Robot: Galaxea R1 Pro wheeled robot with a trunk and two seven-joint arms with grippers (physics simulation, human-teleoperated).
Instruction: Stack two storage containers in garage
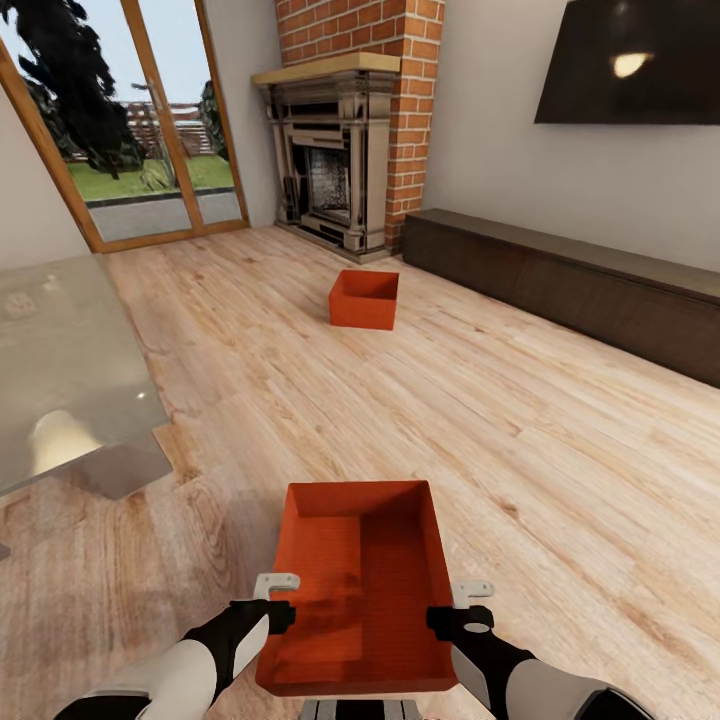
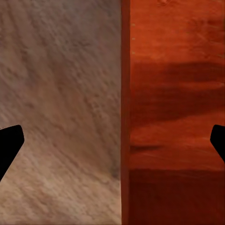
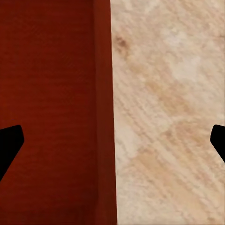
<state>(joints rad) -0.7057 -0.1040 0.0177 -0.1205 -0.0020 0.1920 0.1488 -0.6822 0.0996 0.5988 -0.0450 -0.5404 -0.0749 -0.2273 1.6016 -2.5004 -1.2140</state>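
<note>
The near storage container [image 1: 360, 585] is sitting on the wood-plank flooring [image 1: 560, 450] of the living room, between the two arms. The left gripper [image 1: 275, 595] is hanging just over its left wall with jaws spread, one finger on each side of the wall [image 2: 125, 112]. The right gripper [image 1: 462, 602] is straddling the right wall [image 3: 104, 112], jaws likewise apart. The far storage container [image 1: 364, 298] is resting on the flooring before the brick fireplace [image 1: 345, 150], near the dark low cabinet [image 1: 570, 280].

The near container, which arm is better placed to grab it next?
Neither alone: the left gripper straddles the near container's left wall, the right gripper its right wall, both open, so a two-arm lift looks likeliest.
</note>
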